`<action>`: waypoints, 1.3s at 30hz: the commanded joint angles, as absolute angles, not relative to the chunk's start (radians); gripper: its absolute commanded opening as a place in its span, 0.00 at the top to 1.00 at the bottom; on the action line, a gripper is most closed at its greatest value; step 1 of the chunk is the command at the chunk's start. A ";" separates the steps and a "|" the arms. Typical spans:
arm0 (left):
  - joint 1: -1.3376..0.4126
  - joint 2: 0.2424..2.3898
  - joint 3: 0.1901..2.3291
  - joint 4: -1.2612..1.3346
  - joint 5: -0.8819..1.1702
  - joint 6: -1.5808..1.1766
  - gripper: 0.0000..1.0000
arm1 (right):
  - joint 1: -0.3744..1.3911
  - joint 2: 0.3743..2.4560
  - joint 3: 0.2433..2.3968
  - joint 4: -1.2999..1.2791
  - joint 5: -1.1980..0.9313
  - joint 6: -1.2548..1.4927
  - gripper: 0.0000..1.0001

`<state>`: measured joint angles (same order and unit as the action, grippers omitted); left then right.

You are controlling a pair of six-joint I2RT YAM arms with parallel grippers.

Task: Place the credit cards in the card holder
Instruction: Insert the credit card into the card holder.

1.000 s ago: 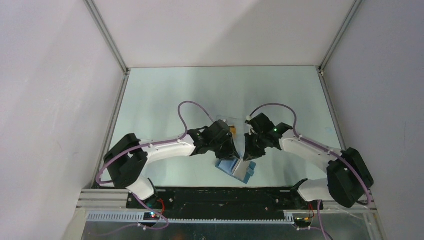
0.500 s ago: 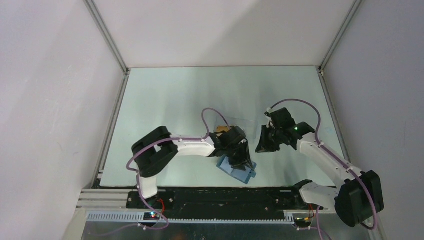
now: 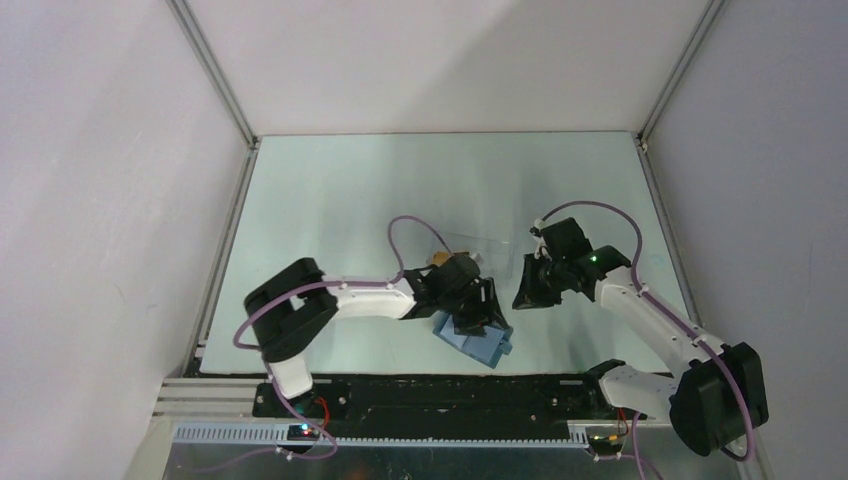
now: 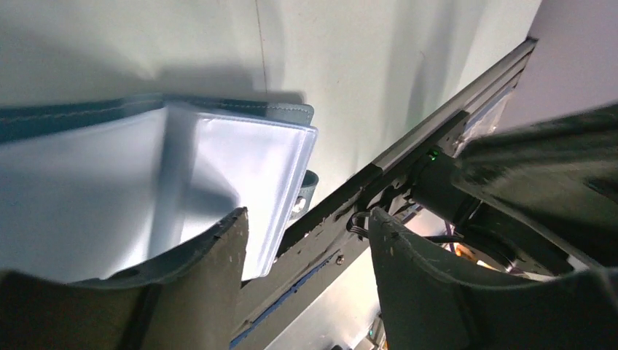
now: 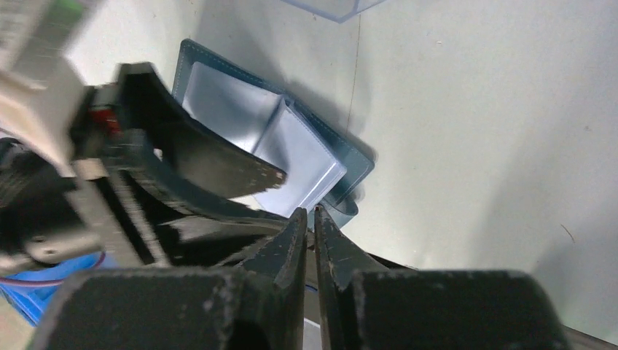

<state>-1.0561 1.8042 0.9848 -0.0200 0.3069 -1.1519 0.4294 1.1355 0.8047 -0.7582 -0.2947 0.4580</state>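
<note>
Evidently early: holder point(image 3: 483, 346) open on worktop point(image 3: 350, 200); card point(image 3: 452, 262) outside, not yet inserted. Left pincer point(image 4: 307, 219) released; right pincer point(image 5: 311, 215) clenched, empty.

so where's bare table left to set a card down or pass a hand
Bare: the far half of the table, from the clear box to the back wall, and the strip left of the left arm. Crowded: near middle, where the left gripper hangs over the card holder with the right gripper close beside.
</note>
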 commanded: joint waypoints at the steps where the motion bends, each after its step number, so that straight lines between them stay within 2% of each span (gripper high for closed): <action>1: -1.014 1.661 0.930 0.034 0.220 -1.137 0.33 | 0.433 1.143 0.802 -0.744 -0.318 0.443 0.88; 15: -0.919 1.483 0.772 0.019 0.163 -1.090 0.29 | 0.627 1.312 0.807 -0.597 -0.328 0.524 0.88; 18: -0.913 1.494 0.794 -0.104 0.123 -1.042 0.28 | 0.689 1.375 0.811 -0.547 -0.308 0.543 0.88; 23: -0.910 1.512 0.758 -0.131 0.091 -1.069 0.29 | 0.780 1.492 0.811 -0.463 -0.242 0.552 0.89; 34: -0.911 1.580 0.776 -0.210 0.044 -1.053 0.29 | 0.815 1.608 0.787 -0.482 -0.130 0.539 0.95; 37: -0.912 1.613 0.807 -0.212 0.080 -1.036 0.32 | 0.816 1.609 0.780 -0.473 -0.135 0.544 0.96; 39: -0.913 1.630 0.817 -0.211 0.097 -1.036 0.38 | 0.814 1.608 0.780 -0.468 -0.140 0.541 0.96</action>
